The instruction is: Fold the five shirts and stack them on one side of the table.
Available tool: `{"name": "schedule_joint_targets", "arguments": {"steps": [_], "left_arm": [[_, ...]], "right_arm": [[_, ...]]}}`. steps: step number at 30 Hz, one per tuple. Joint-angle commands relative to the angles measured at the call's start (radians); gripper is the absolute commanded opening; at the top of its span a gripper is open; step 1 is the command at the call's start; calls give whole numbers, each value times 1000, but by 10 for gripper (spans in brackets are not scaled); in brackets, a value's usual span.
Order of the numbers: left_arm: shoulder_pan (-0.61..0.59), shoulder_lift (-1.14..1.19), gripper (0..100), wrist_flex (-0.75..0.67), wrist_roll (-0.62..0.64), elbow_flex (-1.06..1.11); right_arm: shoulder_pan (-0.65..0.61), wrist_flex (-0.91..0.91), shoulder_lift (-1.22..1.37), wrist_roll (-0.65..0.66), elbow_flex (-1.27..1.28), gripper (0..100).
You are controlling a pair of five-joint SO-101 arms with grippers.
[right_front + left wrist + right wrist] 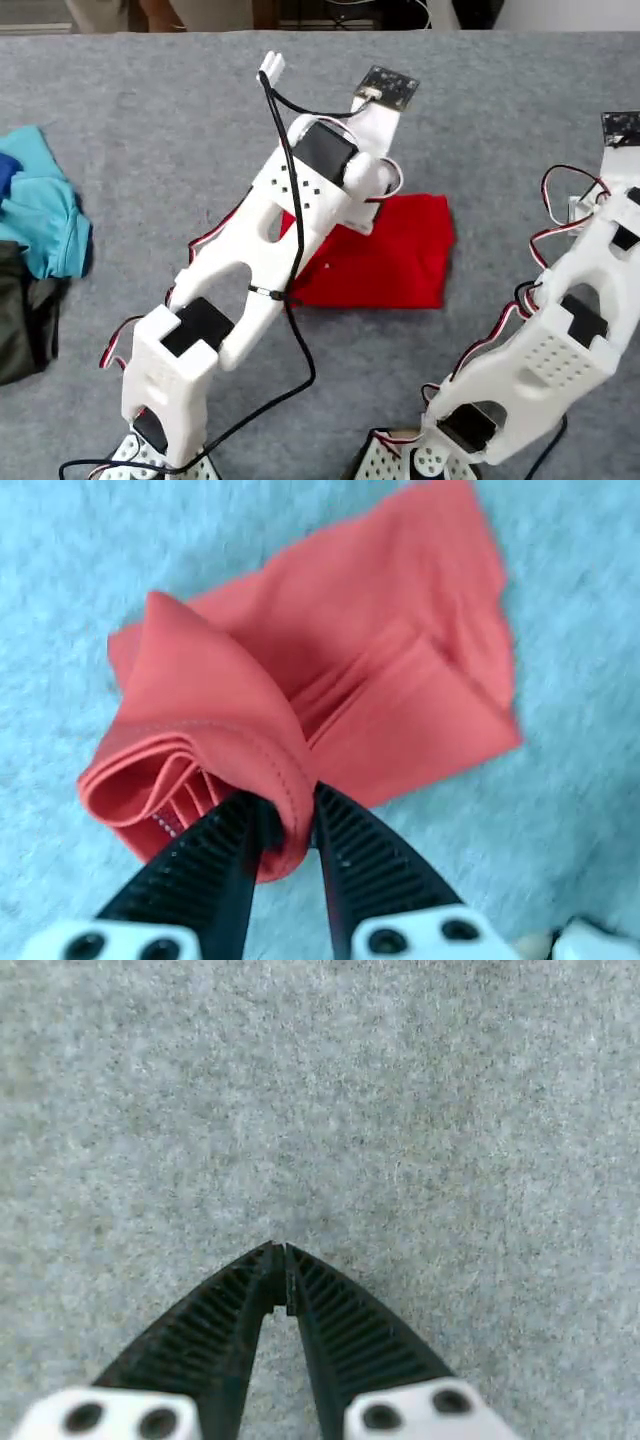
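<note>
A red shirt [385, 255] lies folded near the middle of the grey table, partly under the left arm. My left gripper [288, 825] is shut on a bunched edge of the red shirt [330, 690], lifting that corner into a loose roll. In the high view the left arm [270, 230] stretches diagonally over the shirt's left side. My right gripper [280, 1280] is shut with nothing in it, held just above bare grey cloth. The right arm [560, 340] stands at the table's right side, apart from the shirt.
At the left edge lies a pile of shirts: a turquoise one [45, 210] with a dark olive one [22, 320] below it. The table's grey cover [150, 130] stretches bare between the pile and the red shirt. Black cables trail along the left arm.
</note>
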Motion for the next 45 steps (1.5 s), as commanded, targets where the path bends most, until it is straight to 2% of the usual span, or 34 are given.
{"name": "schedule_joint_targets", "arguments": {"steps": [1, 10, 20, 33, 40, 42, 45], "left_arm": [[14, 8, 20, -87, 46, -54], [135, 54, 20, -230, 51, -54], [155, 131, 20, -327, 51, -54], [222, 338, 21, -319, 52, -310], [221, 427, 26, -318, 52, -351], [218, 426, 59, -301, 51, -351], [224, 426, 205, -206, 49, -387]], "right_arm": [[10, 0, 2, -9, -54, 16], [10, -20, 2, -9, -50, 16], [8, -20, 4, -3, -50, 16], [-2, -20, 4, -2, -50, 16], [-2, -20, 4, 0, -50, 16], [-2, -21, 4, 0, -50, 16], [-2, -31, 4, 9, -48, 16]]}}
